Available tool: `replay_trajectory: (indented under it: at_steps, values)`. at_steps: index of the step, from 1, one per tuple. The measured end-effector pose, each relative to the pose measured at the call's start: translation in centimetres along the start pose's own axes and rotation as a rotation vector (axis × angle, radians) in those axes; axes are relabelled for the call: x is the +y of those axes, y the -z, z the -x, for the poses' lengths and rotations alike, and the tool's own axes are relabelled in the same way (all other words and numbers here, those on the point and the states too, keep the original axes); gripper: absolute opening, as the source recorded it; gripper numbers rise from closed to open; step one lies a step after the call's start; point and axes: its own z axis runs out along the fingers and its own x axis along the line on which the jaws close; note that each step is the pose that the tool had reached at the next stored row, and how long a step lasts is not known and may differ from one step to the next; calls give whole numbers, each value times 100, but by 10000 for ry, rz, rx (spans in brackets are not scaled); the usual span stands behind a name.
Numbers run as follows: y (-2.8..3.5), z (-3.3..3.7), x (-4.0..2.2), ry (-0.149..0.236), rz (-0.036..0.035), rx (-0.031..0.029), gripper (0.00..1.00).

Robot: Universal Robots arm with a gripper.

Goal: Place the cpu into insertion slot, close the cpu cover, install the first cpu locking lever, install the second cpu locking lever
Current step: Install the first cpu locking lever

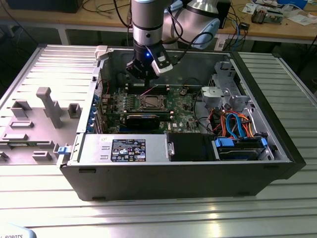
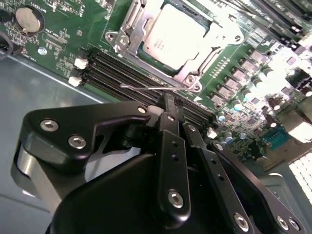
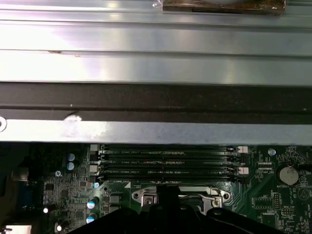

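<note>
Inside the open computer case (image 1: pixel 198 178), your gripper (image 1: pixel 147 81) is hanging over the green board (image 1: pixel 177 106), at about twelve o'clock from the socket (image 1: pixel 151 102) in the exterior view. In the second wrist view the chip (image 2: pixel 178 36) is sitting in that socket, and the cover (image 2: pixel 189 74) is lying flat around it. The gripper is clenching, its fingers (image 2: pixel 171 146) pressing together, and its tip is hovering just beside a thin wire lever (image 2: pixel 146 88) running past the cover's edge; whether they are touching, you cannot tell. A coin battery (image 1: pixel 183 91) is sitting at two o'clock from the socket.
</note>
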Motion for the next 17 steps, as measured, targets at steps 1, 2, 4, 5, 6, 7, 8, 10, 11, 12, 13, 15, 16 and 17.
replay_trajectory:
  at_steps: [1,2,4,5,6,7,8,10,11,12,13,15,16,17]
  values:
    - [-1,0,0,-1,0,0,11]
    - [-1,4,0,0,0,0,11]
    - [-1,7,0,-1,0,0,11]
    - [-1,7,0,-1,-1,0,11]
    - [-1,7,0,0,0,0,11]
    - [-1,7,0,-1,0,0,11]
    - [-1,7,0,-1,0,0,11]
    - [-1,7,0,-1,0,0,11]
    - [-1,7,0,-1,0,0,11]
    - [-1,7,0,-1,0,0,11]
    - [-3,8,0,-1,0,0,11]
    - [-12,18,-1,3,1,-2,11]
    - [-22,33,-3,0,0,0,11]
    - [-29,39,-3,0,1,0,11]
